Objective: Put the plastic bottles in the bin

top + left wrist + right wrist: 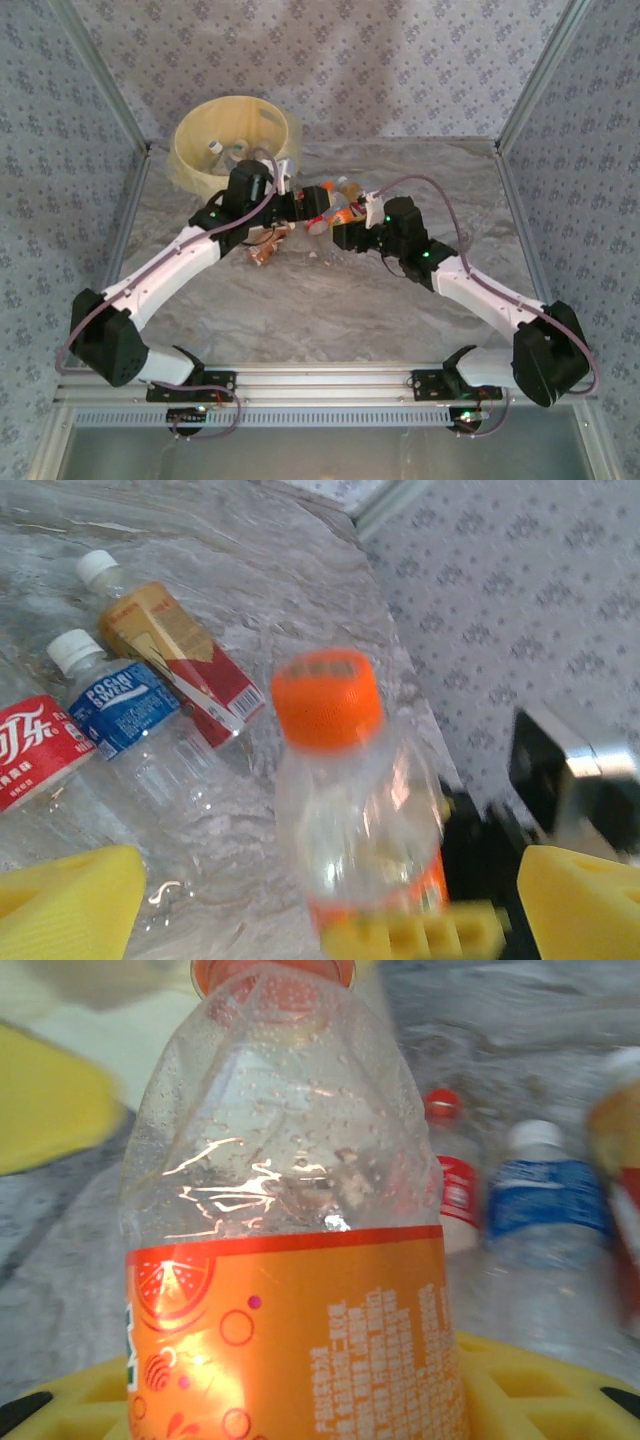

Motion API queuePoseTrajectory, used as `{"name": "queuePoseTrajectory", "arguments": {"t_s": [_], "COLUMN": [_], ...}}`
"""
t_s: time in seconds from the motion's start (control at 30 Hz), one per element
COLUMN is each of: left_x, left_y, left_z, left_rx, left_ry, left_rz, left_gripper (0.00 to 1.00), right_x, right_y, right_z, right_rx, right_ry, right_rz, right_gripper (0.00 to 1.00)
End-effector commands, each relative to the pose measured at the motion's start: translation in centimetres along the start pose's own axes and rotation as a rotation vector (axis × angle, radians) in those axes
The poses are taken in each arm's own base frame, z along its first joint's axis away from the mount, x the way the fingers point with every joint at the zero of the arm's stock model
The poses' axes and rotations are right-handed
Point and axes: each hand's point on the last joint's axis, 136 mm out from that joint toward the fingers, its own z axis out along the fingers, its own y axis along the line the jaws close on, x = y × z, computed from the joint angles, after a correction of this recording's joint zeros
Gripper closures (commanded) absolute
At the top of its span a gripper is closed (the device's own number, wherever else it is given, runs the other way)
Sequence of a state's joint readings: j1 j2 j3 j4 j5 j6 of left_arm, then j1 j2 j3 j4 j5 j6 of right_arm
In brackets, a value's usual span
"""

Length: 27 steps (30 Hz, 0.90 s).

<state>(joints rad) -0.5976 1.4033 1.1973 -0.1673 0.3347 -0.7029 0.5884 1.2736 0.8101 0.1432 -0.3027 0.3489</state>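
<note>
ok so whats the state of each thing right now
orange-label bottle: capped, held by the right gripper
right gripper: shut on the orange-label bottle
left gripper: open, fingers either side of that bottle
blue-label bottle: lying on the table, capped
red-and-gold bottle: lying, capped
red-label bottle: lying
bin: upright, bottles inside

Lab enclosure: aluminium frame [330, 378], patterned walls [400, 60], marbled tabletop [330, 300].

Soft, even light. Glare streaks the clear orange-labelled plastic bottle [290, 1240] toward ten o'clock; the left wrist view blurs toward six o'clock.
</note>
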Motion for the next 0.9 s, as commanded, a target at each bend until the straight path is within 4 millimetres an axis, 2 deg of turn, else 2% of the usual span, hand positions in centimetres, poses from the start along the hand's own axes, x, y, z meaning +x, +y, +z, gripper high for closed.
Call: {"name": "queuePoseTrajectory", "arguments": {"t_s": [0.0, 0.17, 0.27, 0.5, 0.73, 0.87], "left_x": [-3.4, -4.1, -3.6, -3.1, -3.0, -3.1], "left_y": [-0.1, -0.3, 0.3, 0.4, -0.1, -0.2], "left_z": [-0.6, -0.4, 0.0, 0.8, 1.1, 1.1], "left_rx": [-0.051, -0.055, -0.088, -0.083, -0.054, -0.051], "left_ry": [-0.136, -0.15, -0.122, -0.078, -0.066, -0.068], "left_rz": [-0.072, -0.053, -0.06, -0.061, -0.066, -0.069], "left_gripper": [0.1, 0.16, 0.22, 0.39, 0.6, 0.64], "right_x": [-1.4, -1.2, -1.5, -2.5, -2.6, -1.9], "right_y": [2.7, 4.2, 4.6, 6.0, 6.3, 6.4], "right_z": [0.6, 1.1, 1.1, 1.3, 1.4, 1.5], "right_rx": [-0.103, -0.145, -0.165, -0.221, -0.233, -0.248], "right_ry": [-0.054, -0.034, -0.045, -0.063, -0.058, -0.026], "right_rz": [-0.024, -0.029, -0.038, -0.038, -0.029, -0.019], "right_gripper": [0.52, 0.52, 0.51, 0.51, 0.5, 0.43]}}
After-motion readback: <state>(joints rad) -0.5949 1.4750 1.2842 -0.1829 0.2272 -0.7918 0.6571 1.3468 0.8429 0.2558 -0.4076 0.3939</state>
